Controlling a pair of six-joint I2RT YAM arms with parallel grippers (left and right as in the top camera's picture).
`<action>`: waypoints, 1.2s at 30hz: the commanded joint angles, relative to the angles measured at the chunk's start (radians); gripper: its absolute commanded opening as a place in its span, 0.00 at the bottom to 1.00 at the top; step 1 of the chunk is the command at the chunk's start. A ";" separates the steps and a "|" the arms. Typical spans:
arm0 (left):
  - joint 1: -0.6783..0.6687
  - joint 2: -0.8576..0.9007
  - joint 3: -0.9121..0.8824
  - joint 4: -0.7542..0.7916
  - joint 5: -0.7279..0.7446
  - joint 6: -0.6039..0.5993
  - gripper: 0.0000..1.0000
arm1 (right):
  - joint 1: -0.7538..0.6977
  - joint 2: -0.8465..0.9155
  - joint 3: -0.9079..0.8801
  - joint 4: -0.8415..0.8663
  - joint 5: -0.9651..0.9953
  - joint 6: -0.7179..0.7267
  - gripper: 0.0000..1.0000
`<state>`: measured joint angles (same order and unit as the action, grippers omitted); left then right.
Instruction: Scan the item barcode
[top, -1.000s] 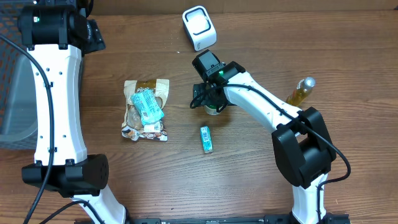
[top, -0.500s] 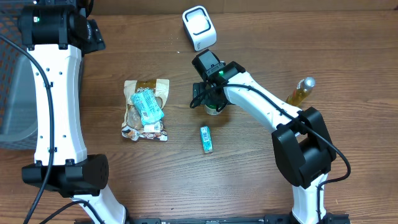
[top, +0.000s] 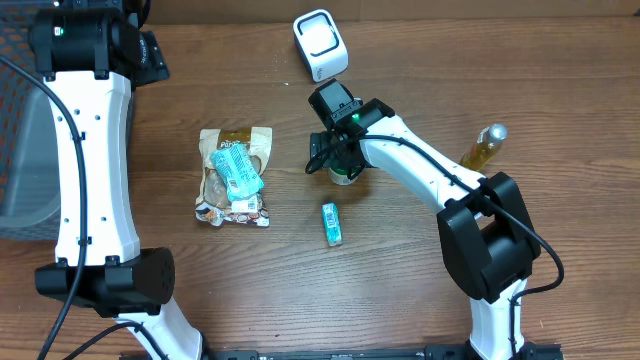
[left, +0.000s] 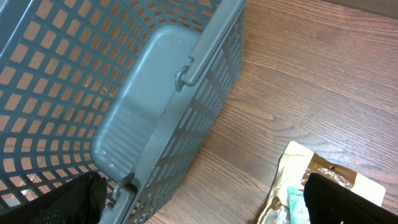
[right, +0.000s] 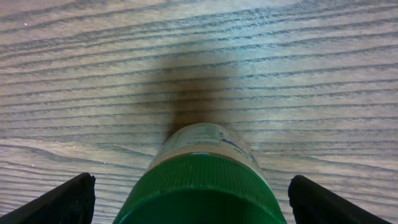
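Bottle with the green lid stands upright, and the white scanner sits just past the bottle. Our right claw hangs over the bottle, spread wide, one finger on each side, so we think it can pinch it. Our left claw waits far left of the bottle by the basket, wide and holding nothing.

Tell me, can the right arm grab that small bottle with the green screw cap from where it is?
Probably yes. The right gripper sits just over the green-capped bottle, fingers open on either side of its cap, and the cap shows between them.
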<state>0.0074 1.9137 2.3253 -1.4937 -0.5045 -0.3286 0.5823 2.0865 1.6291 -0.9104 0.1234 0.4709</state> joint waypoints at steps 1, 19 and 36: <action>-0.001 -0.006 0.019 0.002 0.008 0.018 1.00 | -0.006 0.003 -0.007 0.009 0.018 0.000 0.96; -0.001 -0.006 0.019 0.002 0.008 0.018 1.00 | -0.006 0.003 -0.007 0.005 0.018 0.000 0.85; -0.001 -0.006 0.019 0.002 0.008 0.018 1.00 | -0.006 0.003 -0.007 0.005 0.018 0.000 0.80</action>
<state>0.0074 1.9137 2.3253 -1.4940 -0.5045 -0.3286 0.5823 2.0865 1.6283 -0.9131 0.1314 0.4706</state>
